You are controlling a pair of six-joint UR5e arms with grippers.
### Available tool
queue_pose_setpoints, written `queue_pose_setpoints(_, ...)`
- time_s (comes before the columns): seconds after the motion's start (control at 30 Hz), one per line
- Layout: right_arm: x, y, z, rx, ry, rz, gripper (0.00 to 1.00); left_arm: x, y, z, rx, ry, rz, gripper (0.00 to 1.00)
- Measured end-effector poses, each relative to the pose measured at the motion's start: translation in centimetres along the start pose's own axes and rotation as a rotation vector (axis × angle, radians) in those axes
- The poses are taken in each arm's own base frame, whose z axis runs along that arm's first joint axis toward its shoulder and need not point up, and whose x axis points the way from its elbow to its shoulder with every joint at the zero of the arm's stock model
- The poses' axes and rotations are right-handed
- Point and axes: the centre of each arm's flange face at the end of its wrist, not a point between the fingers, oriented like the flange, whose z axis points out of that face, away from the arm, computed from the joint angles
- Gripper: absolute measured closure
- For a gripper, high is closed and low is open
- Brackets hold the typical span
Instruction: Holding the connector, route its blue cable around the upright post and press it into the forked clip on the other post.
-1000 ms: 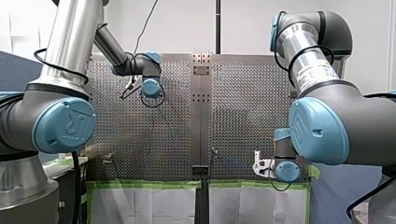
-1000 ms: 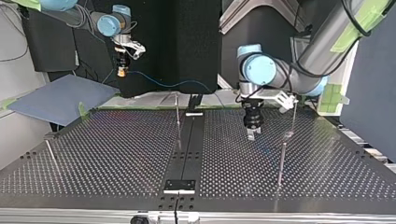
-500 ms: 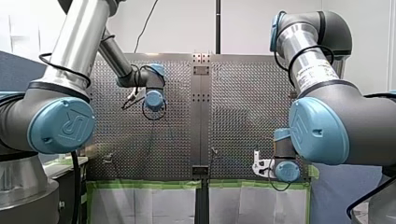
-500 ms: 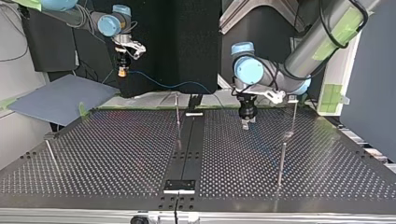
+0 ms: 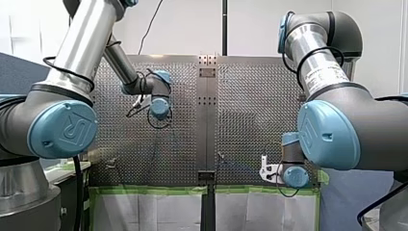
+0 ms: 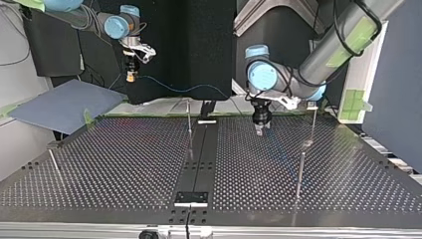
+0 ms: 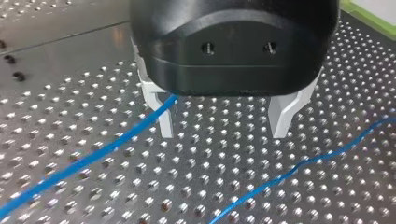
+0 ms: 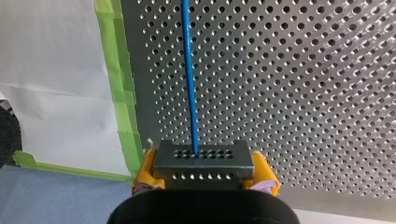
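Above table (image 7: 70, 93), left pincer (image 7: 223, 134) wide apart; right pincer (image 8: 204, 167) clamps connector (image 8: 201, 158).

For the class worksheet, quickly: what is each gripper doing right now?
My left gripper: open, holding nothing.
My right gripper: shut on the connector of the blue cable.

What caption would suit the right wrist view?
Right claw clamps a dark connector; its blue cable runs ahead over the perforated table.

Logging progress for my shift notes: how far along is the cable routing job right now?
Done: my right gripper is shut on the connector, blue cable leading out. In hand: my left gripper hovers open over the table, cable beside one finger. Left: looping a post and clipping in; the cable lies loose.
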Motion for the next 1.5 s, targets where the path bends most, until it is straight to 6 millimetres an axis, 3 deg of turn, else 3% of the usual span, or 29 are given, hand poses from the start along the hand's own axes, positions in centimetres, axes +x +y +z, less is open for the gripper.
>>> queue_pose_setpoints(0.3,0.0,-0.1,0.0,0.003,0.0,0.0,1.0,2.0,-2.6,0.4,0.028,0.015,0.023,0.0)
queue_pose_setpoints(1.5,0.0,-0.4,-0.1,0.013,0.001,0.003,1.0,1.5,-3.3,0.2,0.009,-0.008,-0.007,0.0)
